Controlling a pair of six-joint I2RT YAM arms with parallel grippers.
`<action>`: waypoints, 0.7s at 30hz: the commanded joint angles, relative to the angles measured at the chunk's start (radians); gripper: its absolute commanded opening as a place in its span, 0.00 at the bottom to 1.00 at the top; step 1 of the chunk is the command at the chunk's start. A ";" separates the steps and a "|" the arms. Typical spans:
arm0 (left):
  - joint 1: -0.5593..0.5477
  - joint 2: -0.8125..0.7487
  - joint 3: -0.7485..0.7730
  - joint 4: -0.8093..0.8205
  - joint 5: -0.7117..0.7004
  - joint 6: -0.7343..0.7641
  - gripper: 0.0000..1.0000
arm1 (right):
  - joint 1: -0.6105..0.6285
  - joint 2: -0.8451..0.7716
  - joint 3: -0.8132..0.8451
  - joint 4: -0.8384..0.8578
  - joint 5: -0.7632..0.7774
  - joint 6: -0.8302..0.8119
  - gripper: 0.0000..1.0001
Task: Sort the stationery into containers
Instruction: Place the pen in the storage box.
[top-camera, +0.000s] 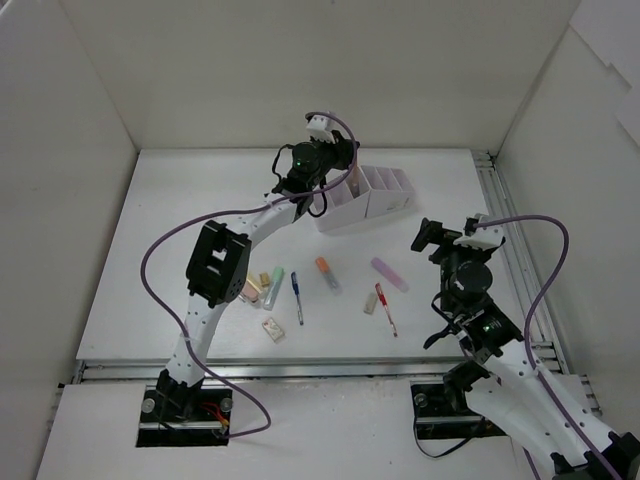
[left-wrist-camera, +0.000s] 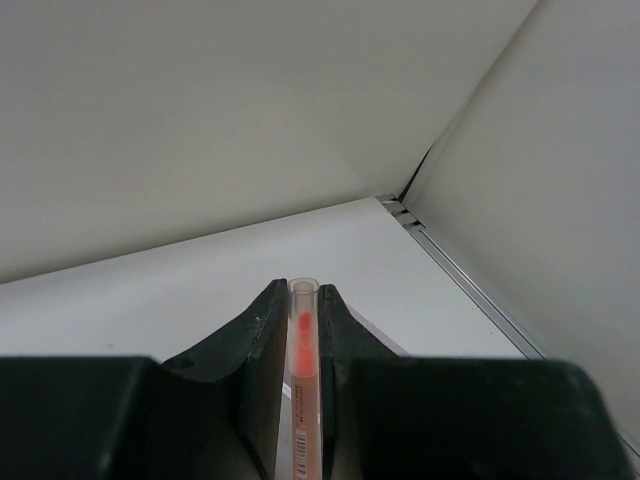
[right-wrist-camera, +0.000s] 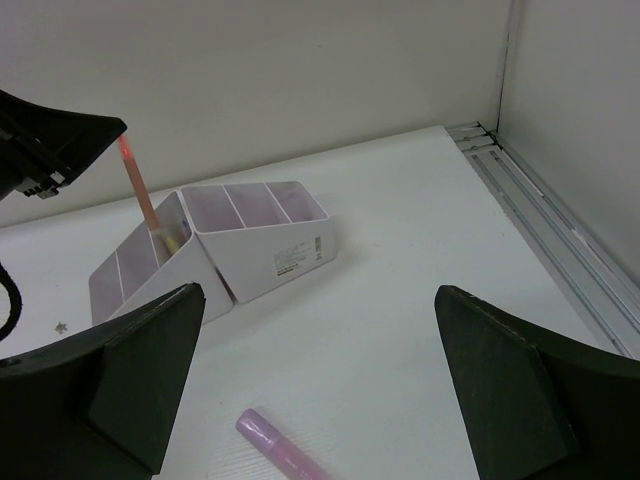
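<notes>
My left gripper (left-wrist-camera: 303, 300) is shut on an orange-pink pen (left-wrist-camera: 303, 370), held upright. In the right wrist view the pen (right-wrist-camera: 140, 190) stands with its lower end inside the tall end compartment of the white and lilac organizer (right-wrist-camera: 262, 250), under the left gripper (right-wrist-camera: 55, 140). In the top view the left gripper (top-camera: 345, 172) is over the organizer (top-camera: 372, 203). My right gripper (right-wrist-camera: 320, 385) is open and empty, above the table near a lilac marker (right-wrist-camera: 280, 450); it shows at the right in the top view (top-camera: 445, 240).
On the table lie a lilac marker (top-camera: 389, 273), an orange marker (top-camera: 327, 274), a red pen (top-camera: 385, 308), a blue pen (top-camera: 297, 297), a green marker (top-camera: 273, 287) and several small erasers (top-camera: 273, 329). White walls stand close on three sides.
</notes>
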 joint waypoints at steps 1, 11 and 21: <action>0.004 -0.024 0.038 0.125 -0.059 -0.001 0.00 | -0.004 0.021 0.014 0.048 0.028 0.012 0.98; -0.005 -0.018 -0.065 0.180 -0.031 -0.019 0.09 | -0.002 0.043 0.016 0.051 0.021 0.000 0.98; -0.005 -0.123 -0.134 0.163 0.030 0.022 0.73 | -0.004 0.043 0.022 0.034 -0.004 0.000 0.98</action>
